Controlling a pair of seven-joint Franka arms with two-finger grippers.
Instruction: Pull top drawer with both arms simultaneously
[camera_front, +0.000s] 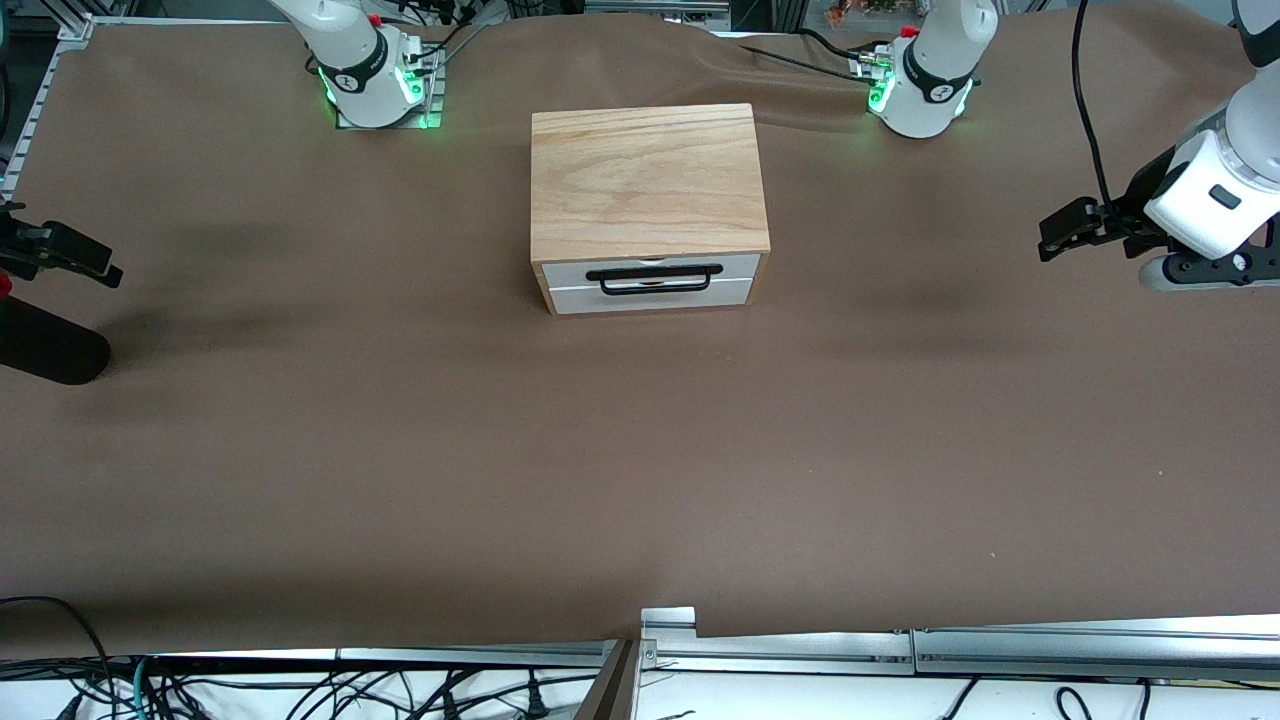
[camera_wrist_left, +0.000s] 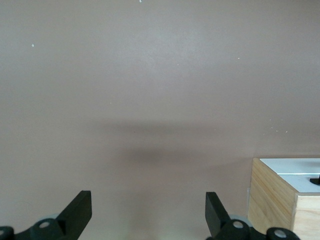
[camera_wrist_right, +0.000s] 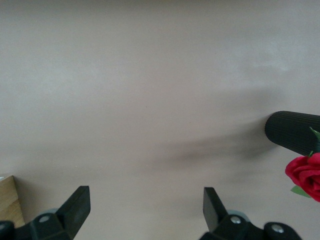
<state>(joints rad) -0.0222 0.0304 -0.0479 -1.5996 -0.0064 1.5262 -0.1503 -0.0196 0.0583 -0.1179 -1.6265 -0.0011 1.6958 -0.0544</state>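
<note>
cabinet (camera_front: 648, 180): 1, mid-bench (camera_front: 640, 450) | top drawer (camera_front: 655, 268): 1, closed, 1 black handle (camera_front: 654, 278) | left gripper (camera_front: 1062, 228): jaws spread, over bench at left arm's end | right gripper (camera_front: 75, 258): jaws spread, over right arm's end | rose (camera_wrist_right: 305, 170): 1

A brown cloth (camera_front: 400, 450) covers the table (camera_front: 1000, 650). A black ribbed cylinder (camera_front: 50, 345) stands at the edge at the right arm's end, with a red rose (camera_wrist_right: 306, 170) just beside it. Cables (camera_front: 300, 695) tangle along the edge nearest the front camera.

White arms (camera_front: 1215, 190) — black bands, cables.
</note>
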